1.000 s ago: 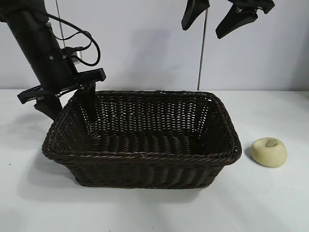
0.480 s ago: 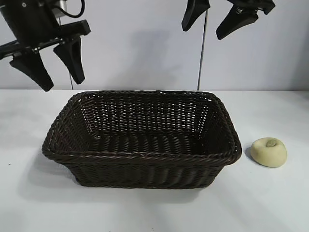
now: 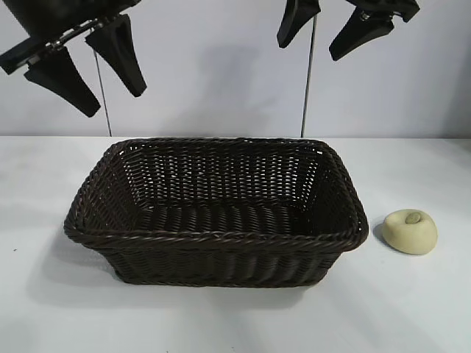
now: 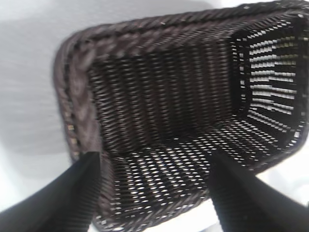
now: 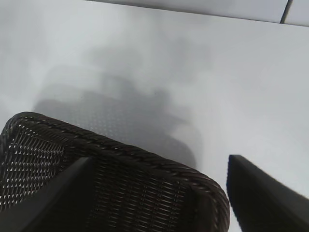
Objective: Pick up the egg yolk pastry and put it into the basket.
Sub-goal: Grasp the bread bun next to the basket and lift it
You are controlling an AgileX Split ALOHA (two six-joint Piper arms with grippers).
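The egg yolk pastry point(image 3: 410, 231) lies on the white table point(image 3: 412, 309) just beside the basket point(image 3: 216, 237), off the basket's short end that sits under the right arm, apart from the wicker and with its brownish dimple up. The basket is empty inside.

Neither gripper is reaching for the pastry now. It is small, round and probably soft, so the fingers should come straight down around its sides and close gently, low enough not to slide off its dome, then lift it over the braided rim.

The right gripper point(image 3: 333, 26) hangs high above the basket's far rim, fingers spread, holding nothing. The left gripper point(image 3: 87, 65) hangs high over the basket's opposite end, also spread and empty.
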